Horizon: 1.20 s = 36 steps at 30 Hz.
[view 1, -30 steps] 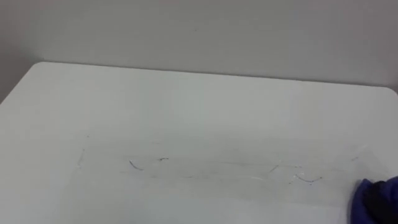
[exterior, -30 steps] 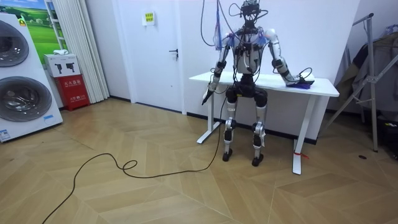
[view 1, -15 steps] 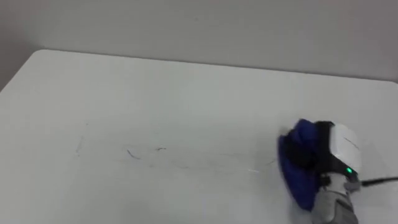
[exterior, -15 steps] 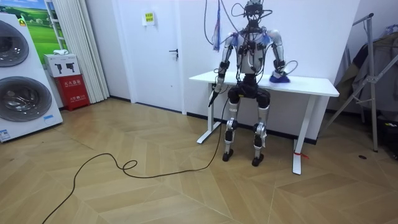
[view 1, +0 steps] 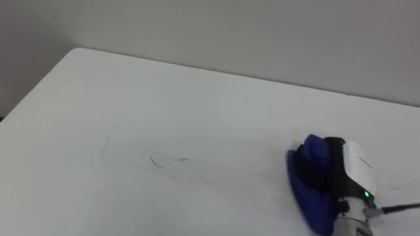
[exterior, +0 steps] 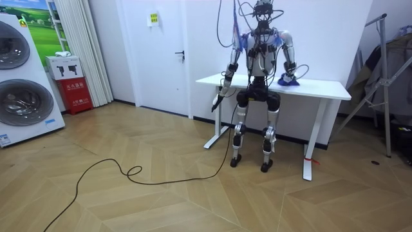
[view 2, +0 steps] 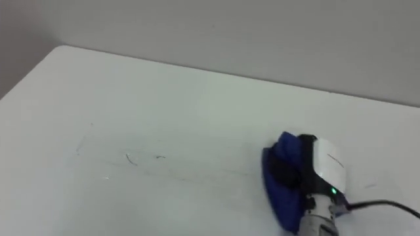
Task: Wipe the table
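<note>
I stand at a white table [view 1: 197, 98] that faces a wall. A crumpled blue cloth [view 1: 308, 183] lies on the tabletop right of the middle. My right hand [view 1: 351, 172] rests on it with dark fingers curled into the cloth. Faint pen marks [view 1: 155, 162] run across the table to the left of the cloth. In the room view the cloth [exterior: 288, 81] and right hand [exterior: 291, 75] sit on the table's right half, and my left hand [exterior: 215, 103] hangs beside the table's left end.
The table's far edge [view 1: 262, 78] meets a grey wall, and its left corner [view 1: 75, 51] is rounded. The room view shows washing machines [exterior: 22, 84] and a red box [exterior: 76, 95] at its left, a door [exterior: 164, 51], and a metal rack [exterior: 386, 84] at its right.
My right hand has slid the blue cloth leftward from the table's right edge toward the pen marks. The view has also turned a little to the left.
</note>
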### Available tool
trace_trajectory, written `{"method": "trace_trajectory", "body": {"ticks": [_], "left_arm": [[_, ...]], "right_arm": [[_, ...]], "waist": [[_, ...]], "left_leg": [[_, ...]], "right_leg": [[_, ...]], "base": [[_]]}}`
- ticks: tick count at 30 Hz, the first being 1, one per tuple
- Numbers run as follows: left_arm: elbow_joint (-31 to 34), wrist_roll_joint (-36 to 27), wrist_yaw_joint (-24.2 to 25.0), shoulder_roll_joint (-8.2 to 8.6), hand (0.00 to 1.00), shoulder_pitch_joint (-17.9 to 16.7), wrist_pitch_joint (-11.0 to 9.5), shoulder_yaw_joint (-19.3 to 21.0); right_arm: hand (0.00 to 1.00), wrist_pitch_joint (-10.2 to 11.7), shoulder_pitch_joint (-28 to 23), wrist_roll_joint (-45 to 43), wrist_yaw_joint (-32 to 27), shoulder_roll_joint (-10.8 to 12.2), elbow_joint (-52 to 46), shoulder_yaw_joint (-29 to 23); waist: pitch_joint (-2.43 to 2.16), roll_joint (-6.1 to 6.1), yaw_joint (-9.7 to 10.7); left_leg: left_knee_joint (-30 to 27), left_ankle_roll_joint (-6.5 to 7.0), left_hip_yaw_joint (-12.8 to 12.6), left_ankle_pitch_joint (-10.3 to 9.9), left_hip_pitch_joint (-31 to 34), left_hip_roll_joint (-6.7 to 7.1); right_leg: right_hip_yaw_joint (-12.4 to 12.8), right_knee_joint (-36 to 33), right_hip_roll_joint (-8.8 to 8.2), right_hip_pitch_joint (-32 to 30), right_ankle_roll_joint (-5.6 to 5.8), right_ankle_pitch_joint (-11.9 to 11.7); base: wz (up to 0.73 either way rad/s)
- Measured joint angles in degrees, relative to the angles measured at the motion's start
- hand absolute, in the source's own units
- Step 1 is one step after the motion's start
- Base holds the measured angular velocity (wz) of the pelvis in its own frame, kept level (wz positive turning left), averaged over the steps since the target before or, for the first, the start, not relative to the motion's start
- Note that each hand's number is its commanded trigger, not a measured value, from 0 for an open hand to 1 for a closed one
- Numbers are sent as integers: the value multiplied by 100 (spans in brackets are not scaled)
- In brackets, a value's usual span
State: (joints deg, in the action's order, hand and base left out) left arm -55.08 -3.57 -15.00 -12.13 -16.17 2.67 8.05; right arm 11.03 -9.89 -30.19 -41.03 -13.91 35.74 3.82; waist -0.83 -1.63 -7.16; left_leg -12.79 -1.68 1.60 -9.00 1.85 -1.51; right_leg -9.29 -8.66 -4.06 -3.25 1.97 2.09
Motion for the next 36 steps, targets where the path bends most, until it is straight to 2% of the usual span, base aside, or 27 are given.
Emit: {"method": "trace_trajectory", "body": {"ticks": [3,4,8,11,16,19,21,24,25,26,27,28,29,30,32,36], "left_arm": [[11,8,-37,-3,0,-23,0,148],[28,9,-35,-3,0,-17,-2,214],[187,20,-35,-23,0,-19,-61,424],[224,38,-35,-28,0,-38,-95,424],[224,34,-33,-31,0,-92,-195,424],[220,38,-14,-7,0,-131,-198,419],[218,36,-14,0,0,-134,-195,356],[109,-21,-21,19,0,-67,-194,79],[-65,-18,-36,46,0,35,-184,-26],[-186,-25,-51,71,0,130,-176,-139],[-237,-26,-53,67,0,149,-173,-220],[-243,-67,-60,67,0,175,-148,-342],[-230,-72,-64,71,0,222,-118,-467],[-218,-72,-65,74,0,246,-112,-508],[-170,-75,-67,96,0,309,-33,-631],[-147,-71,-68,147,0,134,50,-590]], "right_arm": [[100,180,-430,424,-48,-186,1,-309],[100,227,-570,541,-64,-247,2,-439],[100,429,-715,626,-188,-256,282,-803],[100,444,-713,614,-206,-260,370,-858],[100,444,-706,481,-206,-261,489,-956],[100,438,-662,486,-140,-246,568,-938],[100,322,-549,484,-72,-203,517,-929],[100,-50,-412,458,27,-149,271,-748],[100,-327,-353,275,142,-122,39,-677],[100,-600,-220,105,268,-110,-153,-499],[100,-728,-126,29,375,-101,-264,-362],[100,-949,98,-106,651,-92,-508,62],[100,-1077,336,-339,949,-53,-755,483],[100,-1096,498,-450,1074,-19,-797,698],[100,-1136,1136,-819,1537,171,-759,1308],[100,-1104,1398,-1193,1798,309,-727,1488]], "waist": [[-10,-10,180],[-17,-13,300],[-33,-40,448],[-49,-56,494],[-47,-69,502],[-47,-69,404],[-45,-71,333],[-35,-54,192],[-30,-50,131],[-24,-50,-24],[-20,-45,-98],[-7,-41,-175],[3,-37,-254],[18,-31,-295],[93,-10,-399],[97,11,-454]], "left_leg": [[-37,37,20,-10,9,35],[-56,40,15,-11,45,41],[-53,56,-4,12,39,66],[-52,58,-4,11,22,70],[-51,64,0,7,-75,75],[-49,74,-7,0,-151,72],[-53,74,-20,0,-151,66],[-47,67,-144,2,-205,20],[-45,62,-200,-1,-228,5],[-45,53,-328,-6,-222,-34],[-45,48,-377,-9,-212,-66],[-49,42,-416,-9,-166,-113],[-52,16,-422,8,-80,-148],[-60,0,-422,19,-34,-172],[-67,-46,-307,48,84,-204],[-31,-112,-138,87,115,-183]], "right_leg": [[-25,-10,-48,45,43,29],[-23,-12,-61,79,65,45],[-5,-10,-91,97,75,50],[-5,-10,-96,115,80,53],[-8,-9,-100,178,82,54],[-6,-13,-98,234,84,55],[-11,-19,-90,236,83,55],[44,-29,-60,233,74,45],[83,-58,-51,211,72,43],[167,-128,-32,108,68,41],[202,-130,-6,75,65,42],[224,-118,38,8,60,45],[222,-127,71,-81,42,56],[217,-128,91,-116,31,63],[200,-123,149,-223,5,80],[242,-127,193,-227,-18,83]], "base": [[15],[28],[7],[1],[0],[-5],[-15],[-27],[-40],[-46],[-49],[-30],[-16],[3],[20],[33]]}}
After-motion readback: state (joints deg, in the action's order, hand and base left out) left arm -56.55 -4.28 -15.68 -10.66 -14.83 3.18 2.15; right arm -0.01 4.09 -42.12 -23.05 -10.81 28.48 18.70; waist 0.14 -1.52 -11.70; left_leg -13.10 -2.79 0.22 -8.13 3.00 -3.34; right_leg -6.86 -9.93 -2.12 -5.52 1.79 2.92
